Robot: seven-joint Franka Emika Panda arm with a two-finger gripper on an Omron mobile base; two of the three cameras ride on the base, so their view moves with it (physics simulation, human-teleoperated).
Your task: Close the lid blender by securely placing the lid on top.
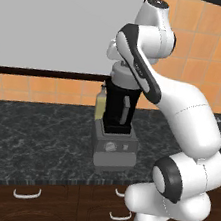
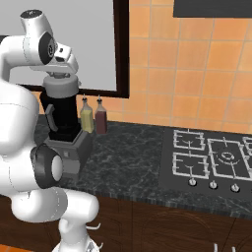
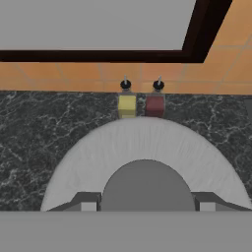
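Lid (image 3: 142, 147) tops blender (image 1: 115, 128); tool (image 3: 146, 204) straddles knob, contact unclear.

The table (image 1: 39, 126) looks like dark polished stone, veined with pale streaks. The lid (image 3: 147, 142) is matt light grey with a faintly brushed, streaky surface. The blender (image 1: 112, 148) has a matt grey plastic-looking base and a smooth black jar. Behind them, the wall tiles (image 2: 197, 64) are smooth orange with thin pale joints.

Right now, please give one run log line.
lid: on blender jar | gripper: astride lid knob | release: pending
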